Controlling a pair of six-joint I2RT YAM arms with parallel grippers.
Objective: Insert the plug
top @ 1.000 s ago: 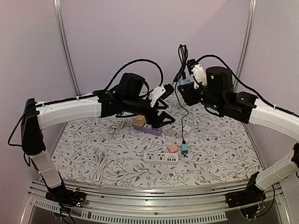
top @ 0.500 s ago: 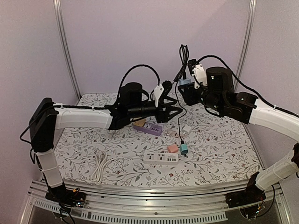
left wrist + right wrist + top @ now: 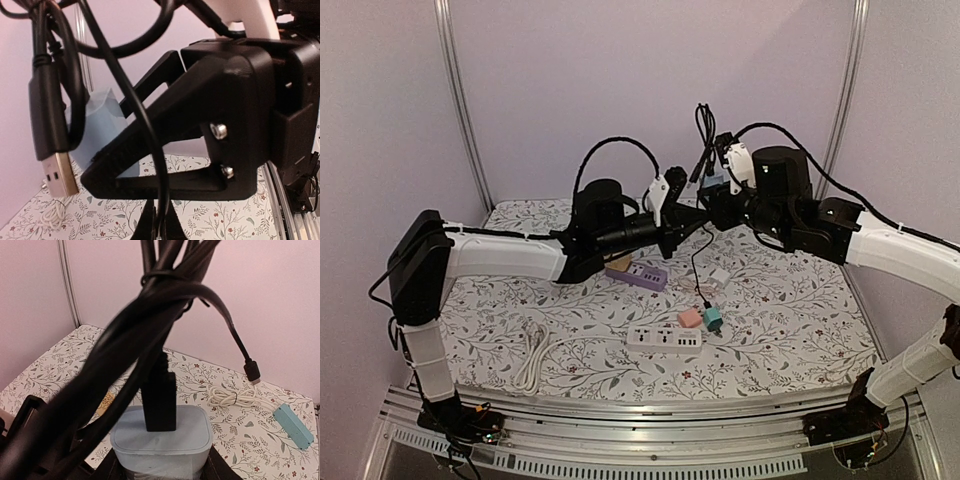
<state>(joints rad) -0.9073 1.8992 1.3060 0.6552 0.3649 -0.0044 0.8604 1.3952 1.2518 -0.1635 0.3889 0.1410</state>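
The right pincer [image 3: 718, 195] hangs high above the table [image 3: 790, 330], clamped on a light blue adapter [image 3: 160, 437] with a bundled black cable [image 3: 130, 340] plugged into its top. Just beside it, the left pincer [image 3: 686, 214] is closed on one strand of that cable. A loose USB plug [image 3: 57, 170] dangles near the right pincer. A white power strip [image 3: 665, 338] lies well below both.

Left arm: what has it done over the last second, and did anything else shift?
The left gripper rose from over the purple power strip, swung right to the hanging black cable and shut on it just below the right gripper. The right gripper, holding the blue adapter, edged slightly left. The purple and white power strip stayed put, but the teal plug tilted slightly.
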